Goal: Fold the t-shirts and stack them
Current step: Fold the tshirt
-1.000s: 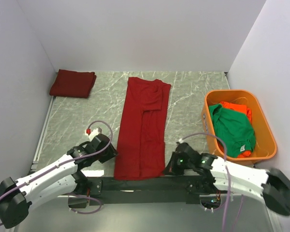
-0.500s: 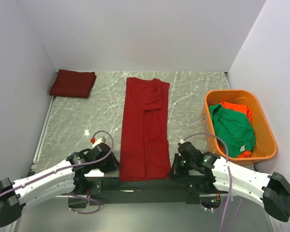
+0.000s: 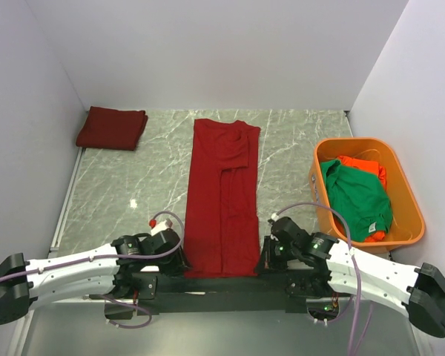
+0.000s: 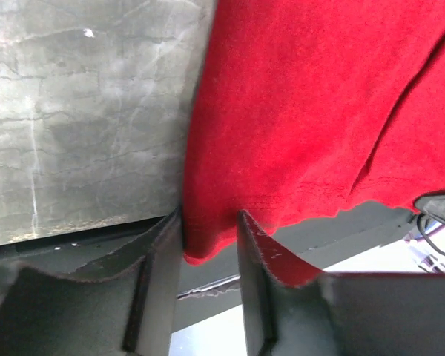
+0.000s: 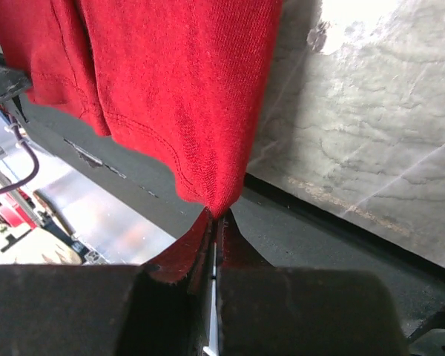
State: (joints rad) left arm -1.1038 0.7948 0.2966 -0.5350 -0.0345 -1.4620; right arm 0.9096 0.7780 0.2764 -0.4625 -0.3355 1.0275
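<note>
A long crimson t-shirt (image 3: 222, 193), folded lengthwise, lies down the middle of the table, and its near hem reaches the black base bar. My left gripper (image 3: 182, 261) (image 4: 210, 239) is open at its near left corner, which sits between the fingers (image 4: 160, 259) and touches the left one. My right gripper (image 3: 262, 256) (image 5: 216, 216) is shut on the near right corner of the same t-shirt (image 5: 178, 96). A folded crimson t-shirt (image 3: 112, 127) rests at the back left. A green t-shirt (image 3: 358, 199) and an orange-red t-shirt (image 3: 363, 165) lie in the tub.
The orange plastic tub (image 3: 409, 222) stands at the right, close to the right wall. White walls close the table in on the left, back and right. The black base bar (image 3: 208, 283) runs along the near edge between the arms.
My left gripper has moved right and nearer, up to the t-shirt's near left corner, and its jaws have narrowed. The t-shirt's lower end has shifted right and now lies straight.
</note>
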